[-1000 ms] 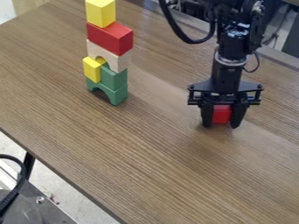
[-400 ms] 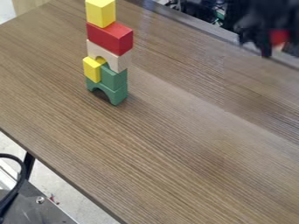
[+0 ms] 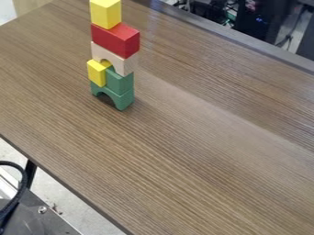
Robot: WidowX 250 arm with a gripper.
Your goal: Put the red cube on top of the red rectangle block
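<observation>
The red rectangle block [image 3: 116,40] lies near the top of a stack at the upper left of the camera view. On its left part stands a yellow block [image 3: 105,13], reaching the view's top edge. Under the red block is a cream arch [image 3: 115,59], which rests above a small yellow block [image 3: 97,72] and a green block [image 3: 120,81]. A green arch [image 3: 113,95] forms the base of the stack.
The brown wooden table [image 3: 202,151] spreads around the stack. Its dark far edge [image 3: 245,40] runs along the upper right, with equipment behind it. A black cable [image 3: 23,193] and a grey metal part [image 3: 36,218] are at the lower left.
The gripper has risen from the table toward the upper right with the red cube between its fingers and left the view. The stack has not moved.
</observation>
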